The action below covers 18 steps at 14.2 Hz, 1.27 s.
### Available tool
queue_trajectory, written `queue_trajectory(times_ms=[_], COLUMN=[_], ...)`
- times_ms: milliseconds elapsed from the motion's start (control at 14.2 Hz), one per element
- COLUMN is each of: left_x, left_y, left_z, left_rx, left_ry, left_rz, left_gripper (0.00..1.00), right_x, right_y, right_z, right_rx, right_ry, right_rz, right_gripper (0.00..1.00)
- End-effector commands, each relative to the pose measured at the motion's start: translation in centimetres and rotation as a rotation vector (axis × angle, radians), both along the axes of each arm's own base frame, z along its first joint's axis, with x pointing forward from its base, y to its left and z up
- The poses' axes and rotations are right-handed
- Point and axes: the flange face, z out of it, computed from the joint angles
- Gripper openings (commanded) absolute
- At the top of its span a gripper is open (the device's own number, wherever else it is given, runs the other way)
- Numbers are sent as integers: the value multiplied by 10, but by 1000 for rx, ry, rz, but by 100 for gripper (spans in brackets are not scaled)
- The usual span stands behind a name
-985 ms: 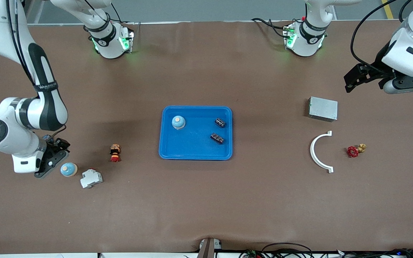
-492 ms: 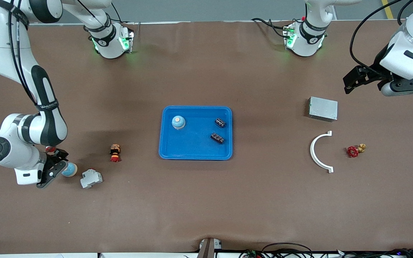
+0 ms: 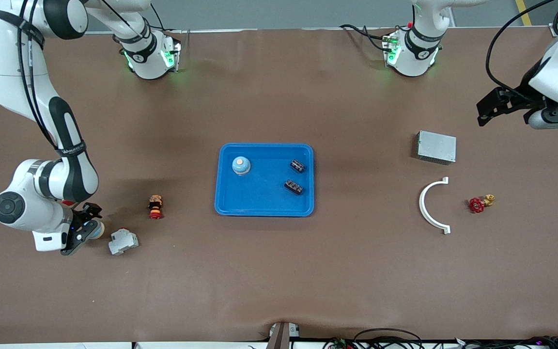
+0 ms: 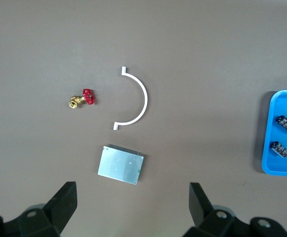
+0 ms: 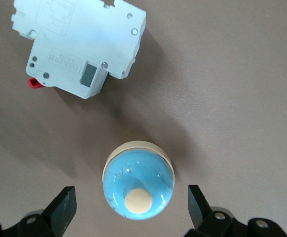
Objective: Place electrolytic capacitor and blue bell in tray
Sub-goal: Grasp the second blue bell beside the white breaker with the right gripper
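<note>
Front view: a brown matte tabletop point(image 3: 279, 271) carries a shallow, glossy blue plastic tray point(image 3: 259, 206) with rounded corners at its middle. In the tray sit a domed blue bell point(image 3: 241, 165) with a pale button and two small dark ribbed capacitors point(image 3: 298, 166). Toward the right arm's end, the right gripper point(image 3: 84, 227) is low over a second blue bell point(image 3: 97, 230), beside a white boxy circuit breaker point(image 3: 123, 241). The left gripper point(image 3: 488, 110) hangs above the tabletop at the left arm's end, near a grey metal box point(image 3: 436, 147), a white plastic arc point(image 3: 429, 206) and a red-handled brass valve point(image 3: 480, 203).

Left wrist view: the black fingers point(image 4: 61, 205) are spread wide, empty, above the grey metal box.

Right wrist view: the fingers point(image 5: 64, 207) are spread, with the round second blue bell between them, untouched.
</note>
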Motion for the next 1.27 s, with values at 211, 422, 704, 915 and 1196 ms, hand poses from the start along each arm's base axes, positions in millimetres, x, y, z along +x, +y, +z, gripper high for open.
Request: queue_trajectory(times_ms=[211, 422, 704, 915, 1196], left_x=[-14, -21, -20, -21, -17], left_y=[-6, -9, -9, -12, -12], left_z=[8, 15, 15, 18, 14], left_rx=[-23, -21, -20, -19, -20], left_ry=[13, 9, 7, -1, -1], left_rz=[-17, -18, -18, -24, -25], left_gripper=[100, 100, 100, 100, 100], right_x=[8, 7, 4, 4, 3], right_y=[-4, -4, -7, -7, 4], right_z=[-14, -20, -26, -27, -13], right_rx=[32, 32, 34, 33, 41], right_ry=[-41, -35, -23, -20, 30], right_rz=[-13, -13, -19, -18, -22], right_gripper=[100, 100, 100, 30, 17])
